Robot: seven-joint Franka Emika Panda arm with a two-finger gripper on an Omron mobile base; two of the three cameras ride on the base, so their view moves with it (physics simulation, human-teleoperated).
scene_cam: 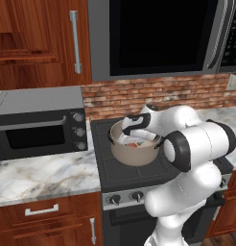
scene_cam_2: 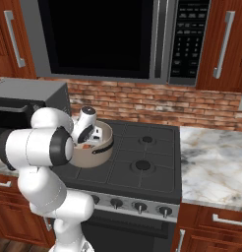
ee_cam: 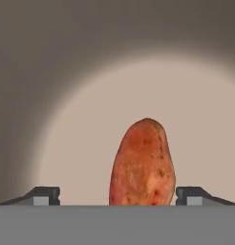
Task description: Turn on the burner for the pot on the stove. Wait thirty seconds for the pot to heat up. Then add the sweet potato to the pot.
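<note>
One sweet potato (ee_cam: pixel 143 162) lies inside the pot (scene_cam: pixel 134 153), on its pale floor. In the hand view its long axis runs straight away from the camera, up the picture, one tapered end pointing toward the far wall of the pot and the broader end nearest the hand. It sits between the two dark finger tips, with a clear gap on the left side and a narrow one on the right, so neither tip touches it. The jaws stand wide apart and have hold of nothing.

In the left base view a scrap of reddish orange shows in the pot under the hand. The gripper (scene_cam: pixel 135 137) reaches down into the pot's mouth, and in the right base view the hand sits at the pot's rim (scene_cam_2: pixel 96 152).

There is one pot, round and grey-beige. It stands on the front left grate of the stove (scene_cam_2: pixel 142 182). To the right of the pot two bare round burner caps (scene_cam_2: pixel 146 140) show, one behind the other. Below the pot, on the stove's steel front strip, the right base view shows a row of small black knobs (scene_cam_2: pixel 138 206); four are clear of the arm.

Left of the pot one grey toaster oven (scene_cam: pixel 41 125) with three side knobs stands on the marble desk (scene_cam: pixel 43 175). Above the pot hangs one microwave (scene_cam: pixel 160 38).
</note>
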